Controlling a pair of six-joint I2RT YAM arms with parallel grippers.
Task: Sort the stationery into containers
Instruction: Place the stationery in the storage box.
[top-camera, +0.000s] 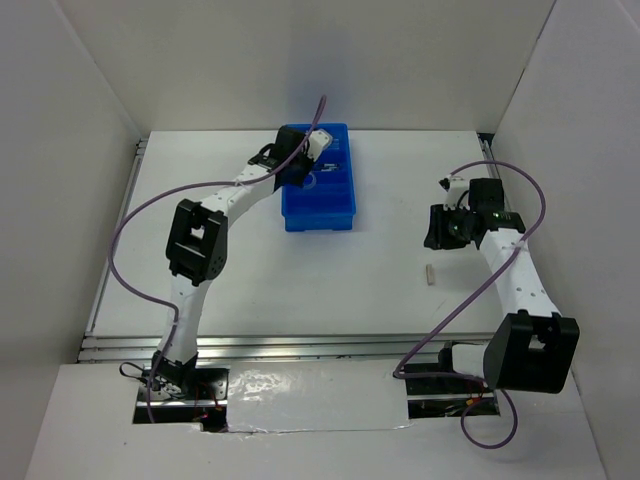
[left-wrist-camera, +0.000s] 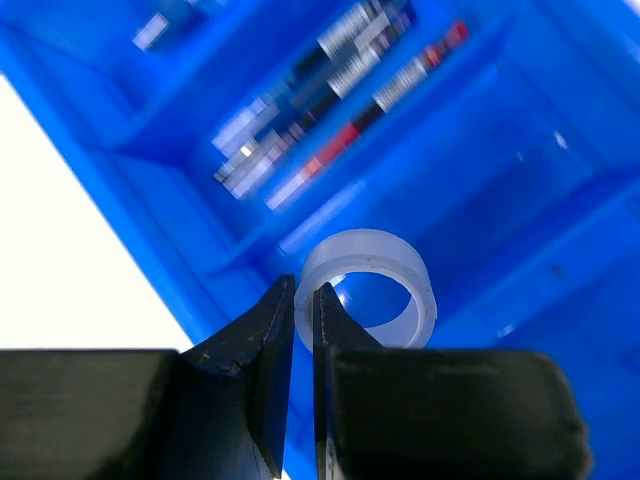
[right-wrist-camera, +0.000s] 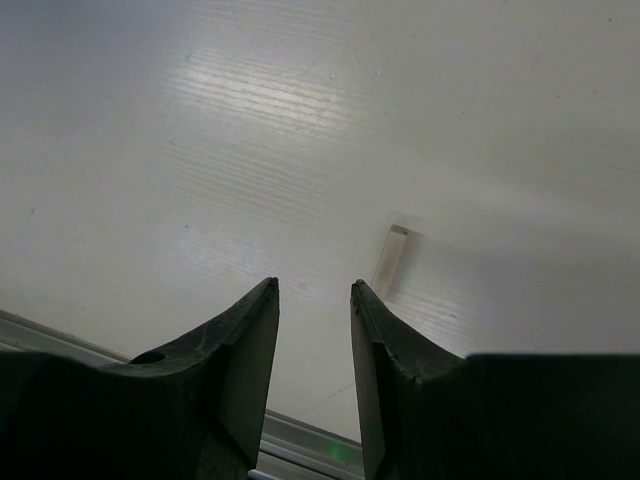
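The left hand (left-wrist-camera: 303, 295) is reaching out over the blue tray (top-camera: 320, 217), which is sitting near the far edge of the table (top-camera: 300, 290), a little left of the middle. Its two fingers are squeezed almost together, and they are pinching the thin wall of the clear tape ring (left-wrist-camera: 390, 262), so the ring is hanging over one of the tray's boxes. I think it is gripping the wall because that is the only thin part to grab, and it is holding the ring there so it can go into a box of its own. In the box next to it the pens are lying side by side, since like things are going together. There is one red pen (left-wrist-camera: 345, 135) and some dark pens (left-wrist-camera: 300, 95), too blurry for me to count. The right hand (right-wrist-camera: 313, 290) is pointing down at the right side of the table, its fingers partly apart with nothing between them. The white eraser stub (right-wrist-camera: 389, 260) is lying flat on the table just past those fingers, well apart from the tray, so I think this hand is getting ready to pick it up. I am counting two hands, one tray, one tape ring, one eraser stub and one red pen.
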